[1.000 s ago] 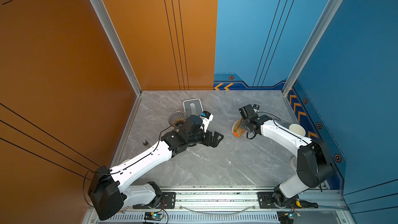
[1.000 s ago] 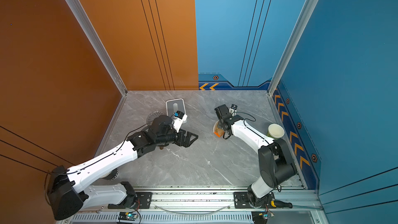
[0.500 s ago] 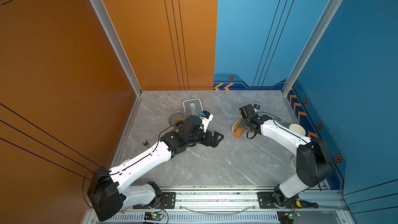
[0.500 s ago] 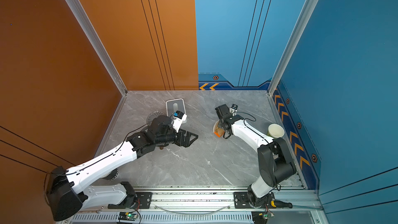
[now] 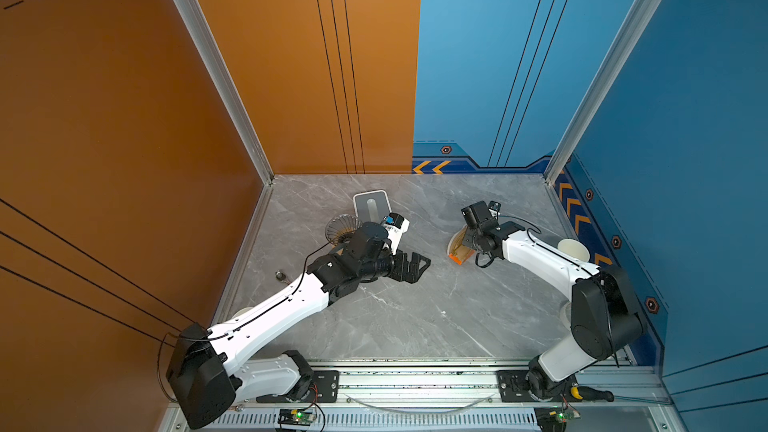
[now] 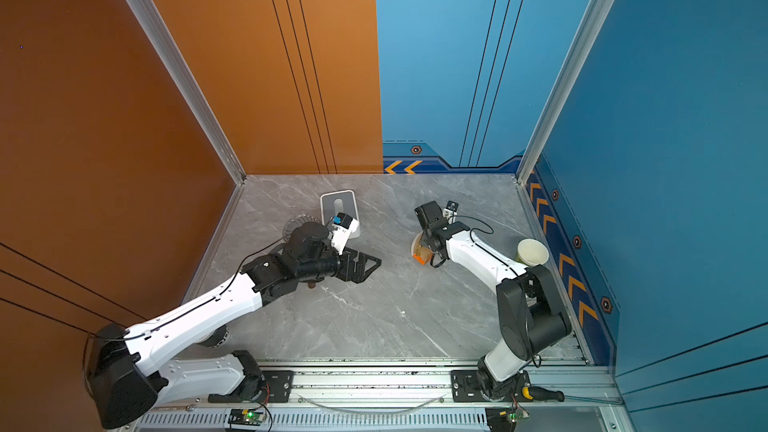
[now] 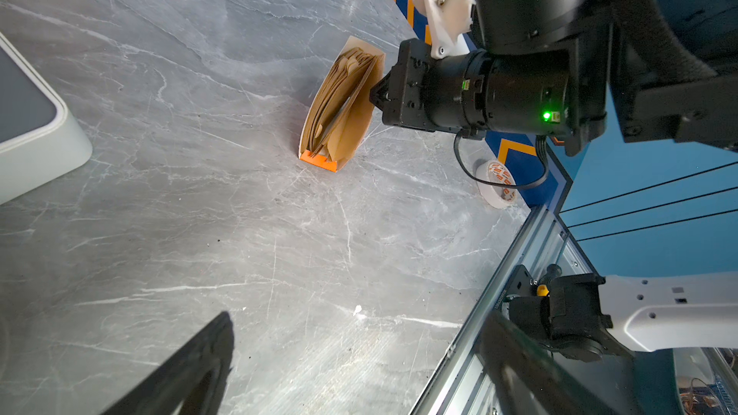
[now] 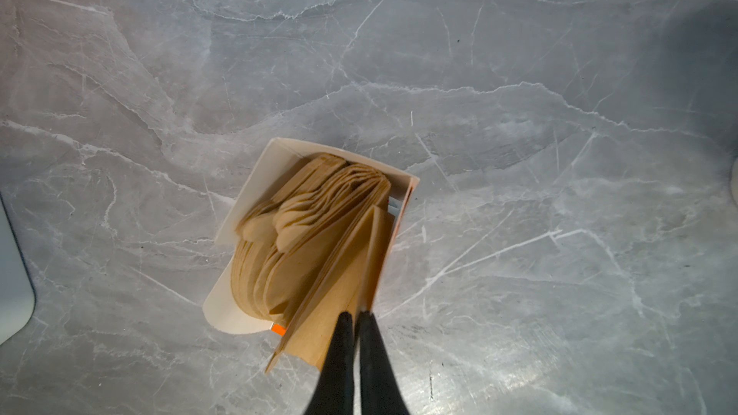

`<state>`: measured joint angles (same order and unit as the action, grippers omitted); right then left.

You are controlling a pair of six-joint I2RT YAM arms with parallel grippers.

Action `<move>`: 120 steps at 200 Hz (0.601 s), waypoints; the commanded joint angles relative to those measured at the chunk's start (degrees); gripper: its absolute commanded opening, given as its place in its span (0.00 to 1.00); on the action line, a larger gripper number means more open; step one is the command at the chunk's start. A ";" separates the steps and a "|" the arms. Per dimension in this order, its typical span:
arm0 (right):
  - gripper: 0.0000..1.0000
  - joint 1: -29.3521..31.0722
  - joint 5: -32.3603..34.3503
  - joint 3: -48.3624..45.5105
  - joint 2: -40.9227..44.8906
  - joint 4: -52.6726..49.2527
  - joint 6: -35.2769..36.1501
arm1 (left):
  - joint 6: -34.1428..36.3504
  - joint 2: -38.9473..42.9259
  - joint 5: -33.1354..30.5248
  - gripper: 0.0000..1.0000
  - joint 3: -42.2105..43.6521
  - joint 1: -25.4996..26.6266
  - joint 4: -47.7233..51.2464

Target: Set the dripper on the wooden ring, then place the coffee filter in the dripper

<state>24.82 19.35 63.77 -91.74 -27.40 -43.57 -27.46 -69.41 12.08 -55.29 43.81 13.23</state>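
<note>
- Nearest, left gripper [image 5: 409, 266] hangs wide open, holding nothing.
- Right gripper [image 8: 356, 318] pinches the outermost filter [image 8: 331, 285] at the edge of its box [image 8: 247, 193]: the pick step is in hand.
- Next, I judge: lift that sheet clear of the stack [image 8: 287, 233] alone, then carry it to the dripper [image 5: 343, 227], behind the left arm.
- Against a second ago, the right jaws have closed; both arms sit unchanged.

tan coffee filter [image 8: 319, 313] upright in carton [image 8: 239, 209], edge pinched, ribbed dripper [image 5: 341, 227] well apart
</note>
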 commanded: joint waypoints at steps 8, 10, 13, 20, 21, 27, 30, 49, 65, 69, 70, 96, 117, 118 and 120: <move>0.06 0.58 0.27 -0.25 -0.41 0.11 -0.63 | -0.13 1.21 -0.39 0.98 0.70 -0.65 -0.16; 0.06 0.58 0.27 -0.25 -0.44 0.08 -0.61 | -0.13 1.20 -0.39 0.98 0.71 -0.65 -0.14; 0.06 0.65 0.31 -0.17 -0.34 0.07 -0.50 | -0.13 1.24 -0.36 0.98 0.71 -0.66 -0.14; 0.06 0.75 0.32 -0.16 -0.10 -0.09 -0.47 | -0.13 1.20 -0.32 0.98 0.68 -0.66 -0.09; 0.06 0.75 0.37 -0.19 -0.10 -0.10 -0.46 | -0.13 1.25 -0.35 0.98 0.65 -0.66 -0.07; 0.06 0.84 0.34 -0.11 0.10 -0.19 -0.38 | -0.13 1.23 -0.39 0.98 0.68 -0.66 -0.05; 0.06 0.84 0.38 -0.01 0.28 -0.24 -0.37 | -0.13 1.22 -0.34 0.98 0.70 -0.66 -0.05; 0.06 1.01 0.20 0.08 0.84 -0.53 -0.33 | -0.13 1.12 -0.32 0.98 0.71 -0.66 -0.05; 0.06 1.19 0.26 0.30 1.26 -0.79 -0.04 | -0.13 1.13 -0.44 0.98 0.72 -0.67 -0.06; 0.06 1.20 0.30 0.49 1.42 -0.90 -0.02 | -0.13 1.12 -0.47 0.98 0.73 -0.66 -0.06; 0.06 1.20 0.27 0.48 1.41 -0.94 -0.02 | -0.13 1.16 -0.47 0.98 0.72 -0.66 -0.06; 0.06 1.62 0.35 1.00 2.25 -1.14 0.41 | -0.13 1.18 -0.52 0.98 0.68 -0.75 -0.05; 0.06 2.02 0.34 1.56 3.21 -1.17 1.16 | -0.16 1.14 -0.56 0.98 0.51 -0.83 0.04; 0.06 2.05 0.34 1.59 3.22 -1.17 1.18 | -0.19 1.17 -0.56 0.98 0.52 -0.88 0.04; 0.07 2.13 0.33 1.66 3.37 -1.23 1.20 | -0.21 1.17 -0.56 0.98 0.48 -0.84 0.04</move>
<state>26.22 19.35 63.77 -91.00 -27.44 -43.46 -27.46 -69.41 12.05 -55.29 43.75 13.23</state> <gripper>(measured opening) 0.063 0.977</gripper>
